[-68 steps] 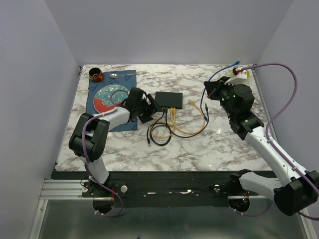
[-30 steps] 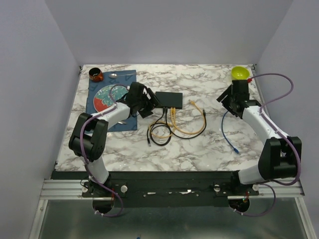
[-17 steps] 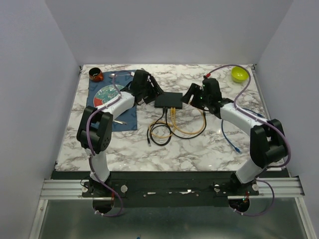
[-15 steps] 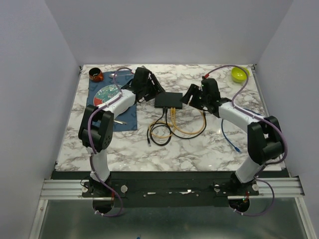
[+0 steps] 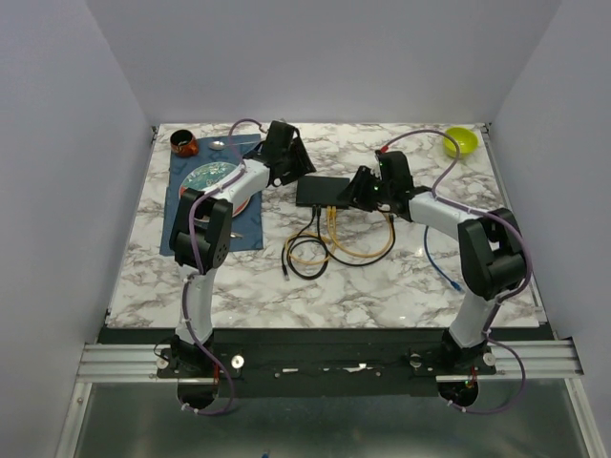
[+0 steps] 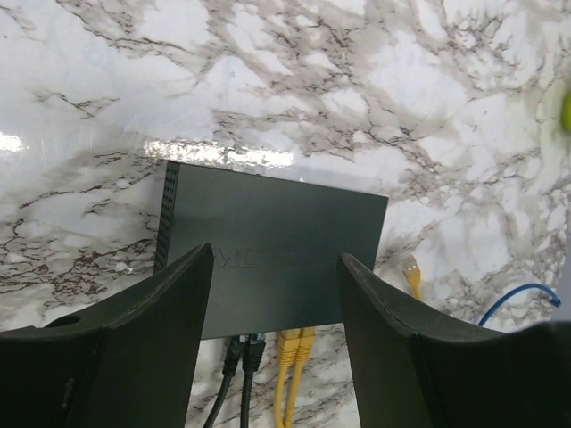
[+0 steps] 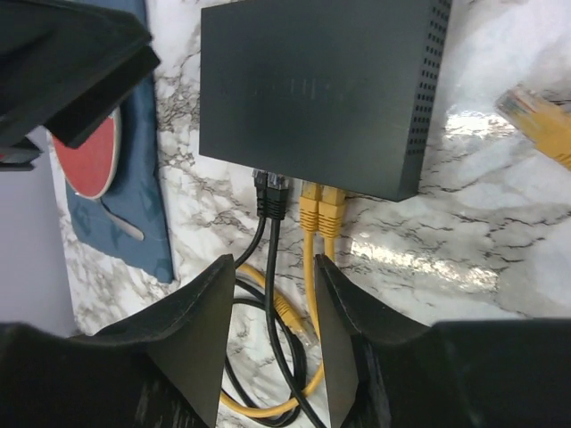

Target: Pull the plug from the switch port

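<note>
Both empty: left jaws apart near the switch (image 6: 272,259), right jaws apart by its plugs (image 7: 272,193)

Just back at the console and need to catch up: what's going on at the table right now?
Both arms are at the black switch. The left gripper hovers open over its top, holding nothing. The right gripper hovers open above the cables at the port edge. The two black plugs and two yellow plugs all sit in their ports; a blue cable already lies unplugged on the right.
</note>
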